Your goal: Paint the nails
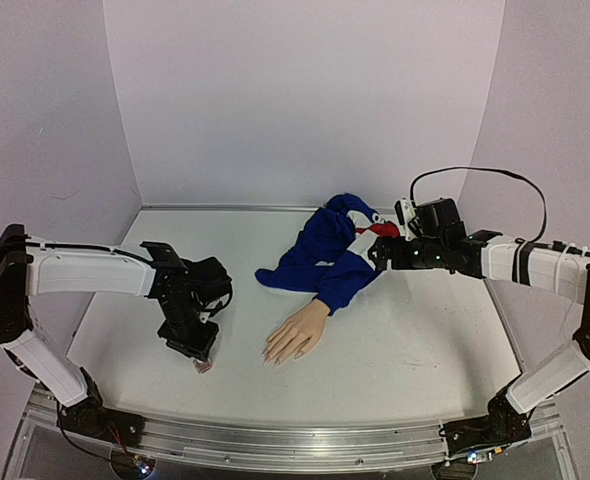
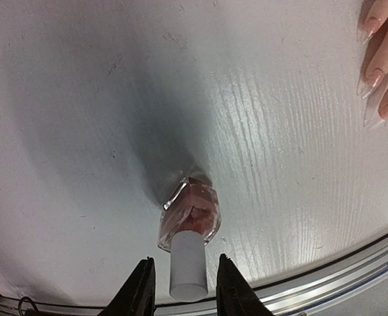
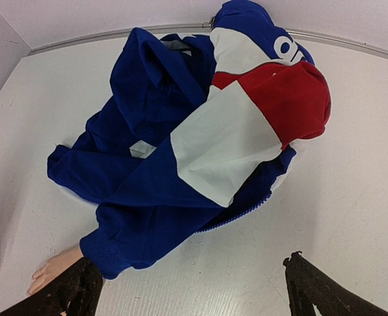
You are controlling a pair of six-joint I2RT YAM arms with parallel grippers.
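Note:
The beige mannequin hand (image 1: 295, 335) lies palm down mid-table, its wrist in a blue sleeve. Its nails (image 1: 272, 355) point toward the near edge; several long nails (image 2: 371, 27) show at the top right of the left wrist view. The pinkish polish bottle (image 2: 191, 217) stands upright with its white cap (image 2: 187, 266) between the fingers of my left gripper (image 2: 184, 286). The jaws are open, with a small gap on each side of the cap. My right gripper (image 3: 191, 289) is wide open and empty above the table, just right of the sleeve cuff.
A blue, white and red jacket (image 1: 325, 250) is bunched behind the hand, filling most of the right wrist view (image 3: 181, 131). The table's metal front rail (image 2: 352, 276) runs in front of the bottle. White walls enclose the back and sides.

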